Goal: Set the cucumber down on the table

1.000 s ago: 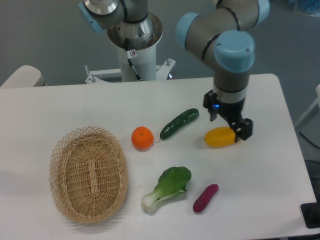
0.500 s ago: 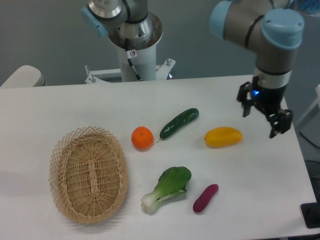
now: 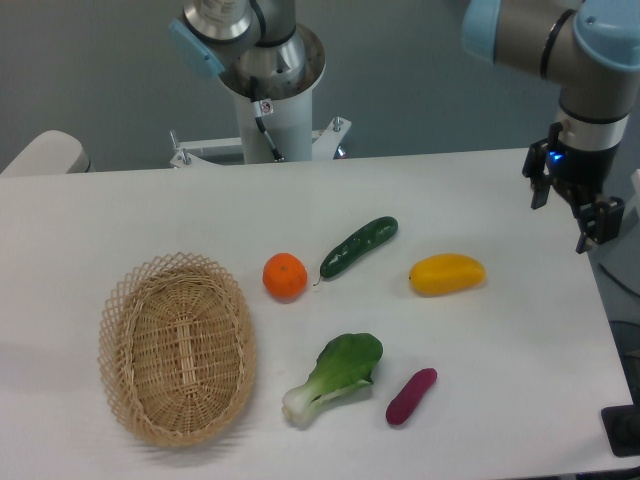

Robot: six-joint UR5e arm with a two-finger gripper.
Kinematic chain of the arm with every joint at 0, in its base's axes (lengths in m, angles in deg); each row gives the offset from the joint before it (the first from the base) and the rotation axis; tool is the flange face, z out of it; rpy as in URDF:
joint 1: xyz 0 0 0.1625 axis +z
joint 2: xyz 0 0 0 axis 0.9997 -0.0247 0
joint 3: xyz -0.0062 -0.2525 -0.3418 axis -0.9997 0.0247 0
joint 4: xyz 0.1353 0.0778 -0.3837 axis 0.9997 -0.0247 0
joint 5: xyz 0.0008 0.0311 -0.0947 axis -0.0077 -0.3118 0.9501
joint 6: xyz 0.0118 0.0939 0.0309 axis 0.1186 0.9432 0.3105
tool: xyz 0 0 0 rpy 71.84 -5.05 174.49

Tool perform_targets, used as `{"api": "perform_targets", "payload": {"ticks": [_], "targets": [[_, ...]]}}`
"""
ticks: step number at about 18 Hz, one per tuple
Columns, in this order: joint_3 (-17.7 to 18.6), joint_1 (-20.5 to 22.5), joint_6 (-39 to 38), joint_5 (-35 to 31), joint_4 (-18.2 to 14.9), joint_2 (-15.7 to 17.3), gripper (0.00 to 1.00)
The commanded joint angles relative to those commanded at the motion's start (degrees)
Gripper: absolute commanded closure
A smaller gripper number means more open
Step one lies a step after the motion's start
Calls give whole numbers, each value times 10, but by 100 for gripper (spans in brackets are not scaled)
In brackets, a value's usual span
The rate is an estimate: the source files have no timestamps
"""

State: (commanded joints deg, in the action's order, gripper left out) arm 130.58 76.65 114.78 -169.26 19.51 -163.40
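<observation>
A slim dark green cucumber [image 3: 358, 246] lies diagonally on the white table [image 3: 150, 215], just right of the orange, with nothing touching it. My gripper [image 3: 566, 212] hangs at the table's far right edge, well to the right of the cucumber and above the surface. Its two dark fingers are spread apart and hold nothing.
An orange [image 3: 285, 276] sits beside the cucumber's stem end. A yellow mango-like fruit [image 3: 447, 274] lies to the right. Bok choy [image 3: 336, 373] and a small purple piece [image 3: 411, 396] lie near the front. A wicker basket [image 3: 176, 346] stands at the front left.
My gripper has lifted away from the yellow fruit and swung right and back to the table's right edge. The cucumber and the other items have stayed put.
</observation>
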Motion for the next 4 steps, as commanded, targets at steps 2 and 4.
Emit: {"api": "perform_targets", "payload": {"ticks": [2,4], "targets": [[0,-3,-4,0,0,0,0],[1,-4,-8,1,0,0,0]]}}
